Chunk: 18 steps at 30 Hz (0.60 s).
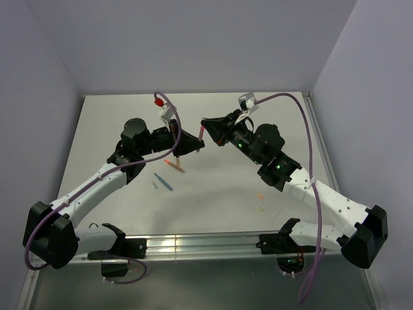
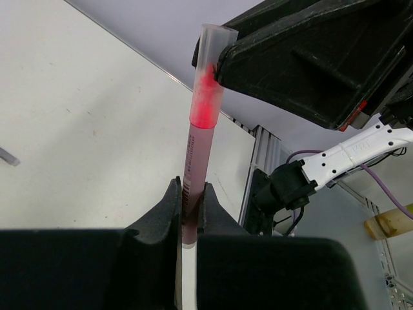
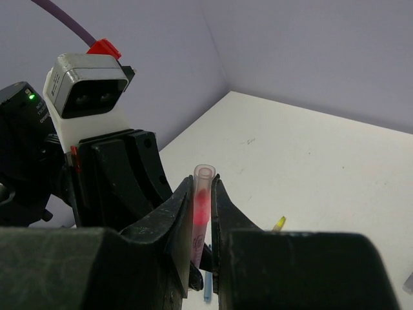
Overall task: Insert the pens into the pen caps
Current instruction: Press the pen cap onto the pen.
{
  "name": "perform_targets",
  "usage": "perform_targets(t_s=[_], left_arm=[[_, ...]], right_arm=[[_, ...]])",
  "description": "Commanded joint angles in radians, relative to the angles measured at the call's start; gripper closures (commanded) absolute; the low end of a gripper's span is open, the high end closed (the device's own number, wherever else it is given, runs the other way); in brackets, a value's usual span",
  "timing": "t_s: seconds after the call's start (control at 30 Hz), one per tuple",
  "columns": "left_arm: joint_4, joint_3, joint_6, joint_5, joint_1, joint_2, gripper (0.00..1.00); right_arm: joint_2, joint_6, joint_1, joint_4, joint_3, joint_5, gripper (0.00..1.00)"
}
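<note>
Both grippers meet above the middle of the table on one pink-red pen (image 1: 202, 134). My left gripper (image 2: 191, 200) is shut on the lower barrel of that pen (image 2: 195, 161). A clear pinkish pen cap (image 2: 208, 71) covers the pen's glowing red tip. My right gripper (image 3: 203, 187) is shut on this cap (image 3: 202, 194), whose open end stands just past the fingertips. In the top view the left gripper (image 1: 194, 146) sits just below and left of the right gripper (image 1: 205, 127). An orange pen (image 1: 174, 166) and a blue pen (image 1: 163, 182) lie on the table below them.
A pale blue cap (image 1: 154, 185) lies beside the blue pen. An orange cap (image 1: 260, 196) and a yellow-green cap (image 1: 259, 207) lie near the right arm. A yellow tip (image 3: 278, 224) shows behind the right finger. Walls close the table's left, back and right.
</note>
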Motion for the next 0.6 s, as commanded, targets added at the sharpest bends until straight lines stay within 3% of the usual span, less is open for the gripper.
perform_targets(t_s=[0.0,0.3,0.57], left_arm=[[0.343,0.187,-0.024,-0.257,0.071,-0.029,1.0],[0.362,0.187,-0.043,-0.194,0.071,-0.019,1.0],[0.396,0.112,-0.076,-0.154,0.045,-0.022,1.0]], right_arm=[[0.057,-0.012,0.1,-0.414,-0.108,-0.265,1.0],[0.064,-0.008,0.105,-0.431,-0.077,-0.191,1.0],[0.064,0.017,0.103,-0.46,0.07,-0.076,1.0]])
